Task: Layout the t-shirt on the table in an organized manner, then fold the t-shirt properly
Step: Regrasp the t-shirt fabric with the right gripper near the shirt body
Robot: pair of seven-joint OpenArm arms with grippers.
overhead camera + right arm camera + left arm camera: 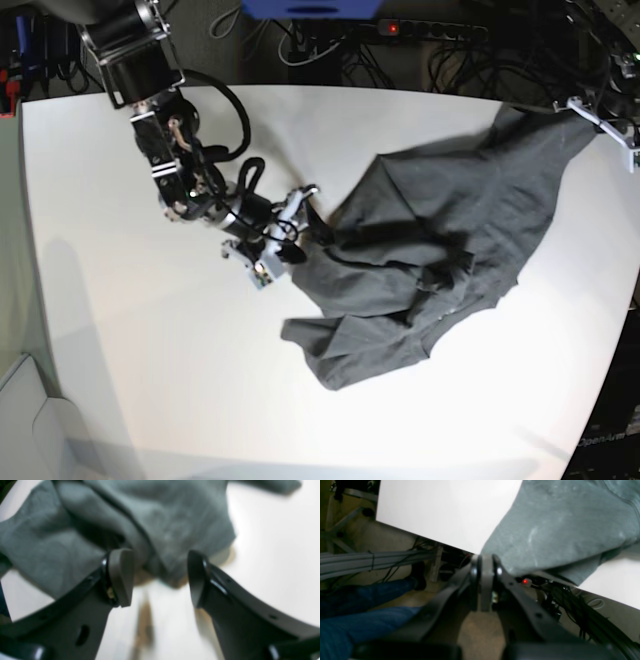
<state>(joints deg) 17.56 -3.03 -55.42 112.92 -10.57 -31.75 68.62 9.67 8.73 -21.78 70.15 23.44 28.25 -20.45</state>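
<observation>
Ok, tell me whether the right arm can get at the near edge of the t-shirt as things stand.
Probably yes. The right gripper stands open right at the t-shirt, a bunched edge of cloth between its fingertips, with only bare table around and nothing else in the way.

Black arms, grey-padded pincer (157, 577)

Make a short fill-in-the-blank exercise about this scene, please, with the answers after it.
1. The t-shirt lies crumpled on the ____ table.
2. The left gripper is shut on the ____ at the table's edge.
3. The right gripper has its jaws ____, with nothing held between them.

Missing words: white; t-shirt; open
</observation>
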